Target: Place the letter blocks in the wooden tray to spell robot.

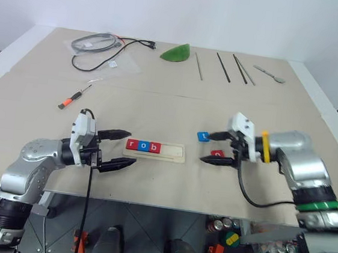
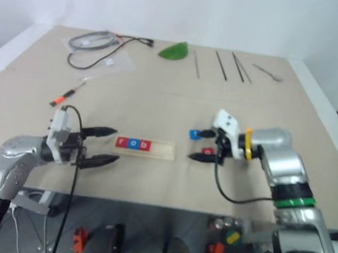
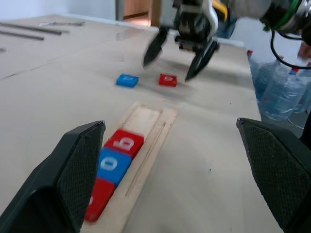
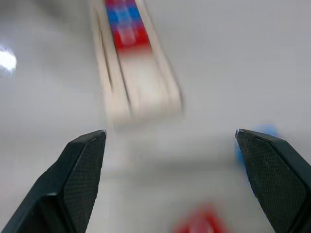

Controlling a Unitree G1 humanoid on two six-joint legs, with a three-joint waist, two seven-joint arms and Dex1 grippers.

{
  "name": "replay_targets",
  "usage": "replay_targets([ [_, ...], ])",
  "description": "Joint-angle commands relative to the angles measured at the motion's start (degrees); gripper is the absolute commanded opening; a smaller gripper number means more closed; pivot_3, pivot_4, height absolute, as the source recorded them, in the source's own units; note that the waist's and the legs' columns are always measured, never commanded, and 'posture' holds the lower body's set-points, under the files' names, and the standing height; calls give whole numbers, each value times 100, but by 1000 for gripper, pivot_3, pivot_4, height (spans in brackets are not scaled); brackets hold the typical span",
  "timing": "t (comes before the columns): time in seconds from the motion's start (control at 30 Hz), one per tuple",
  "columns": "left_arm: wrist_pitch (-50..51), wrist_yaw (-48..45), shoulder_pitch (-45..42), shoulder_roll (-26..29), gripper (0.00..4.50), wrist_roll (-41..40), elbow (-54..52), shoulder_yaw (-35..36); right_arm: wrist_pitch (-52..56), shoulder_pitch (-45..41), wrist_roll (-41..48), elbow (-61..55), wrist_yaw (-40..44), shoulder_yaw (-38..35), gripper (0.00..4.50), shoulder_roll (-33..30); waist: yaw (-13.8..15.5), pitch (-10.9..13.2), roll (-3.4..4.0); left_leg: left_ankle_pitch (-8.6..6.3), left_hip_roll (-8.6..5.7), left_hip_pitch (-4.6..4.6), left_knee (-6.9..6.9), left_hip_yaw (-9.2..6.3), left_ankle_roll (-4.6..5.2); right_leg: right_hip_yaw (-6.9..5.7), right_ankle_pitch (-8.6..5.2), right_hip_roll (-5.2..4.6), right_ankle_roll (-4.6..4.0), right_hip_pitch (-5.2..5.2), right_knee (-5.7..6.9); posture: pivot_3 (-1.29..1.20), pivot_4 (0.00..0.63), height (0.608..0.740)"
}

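The wooden tray (image 1: pixel 155 150) is a long, narrow strip of pale wood with rounded corners and a shallow groove, lying flat on the bench (image 1: pixel 159 101) a little below the centre of the left eye view. Three letter blocks sit side by side in its left part: a red r (image 1: pixel 132 144), a blue o (image 1: pixel 144 146) and a red b (image 1: pixel 154 147), each a small flat tile with a white lowercase letter. The right part of the groove is bare wood. Right of the tray, two more tiles lie loose on the bench: a blue tile (image 1: pixel 203 137) and, lower, a red tile (image 1: pixel 217 153) whose letters I cannot read.

The left pincer (image 1: pixel 122 149) hangs just left of the tray's end, fingers spread wide, holding nothing. The right pincer (image 1: pixel 217 148) is spread wide too, empty, its fingertips over the two loose tiles; whether they touch them cannot be told.
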Motion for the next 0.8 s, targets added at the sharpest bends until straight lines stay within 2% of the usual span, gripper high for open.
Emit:
replay_targets([
  [0.03, -19, -144, -172, -12, 4500, -39, 67, -12, -200, 45, 59, 92, -240, -488, 4397, -288, -6, 0, 1, 0, 0, 2, 1, -1, 0, 3, 1, 2, 3, 0, 0, 0, 150, 740],
  [0.3, -58, -266, -429, -109, 4500, 41, 300, -109, -347, 48, 134, 642, -273, -586, 4397, -262, -13, 0, 0, 0, 0, 7, 28, -4, 0, 13, 1, 6, 27, 13, 0, 0, 150, 740],
  [0.8, 12, -226, -222, 5, 4500, -43, 153, 33, -911, -69, -102, 1614, -242, -387, 4397, 2, -11, 0, 1, 1, 0, 8, 31, -4, 2, 15, 0, 9, 31, 15, 0, 0, 150, 740],
])
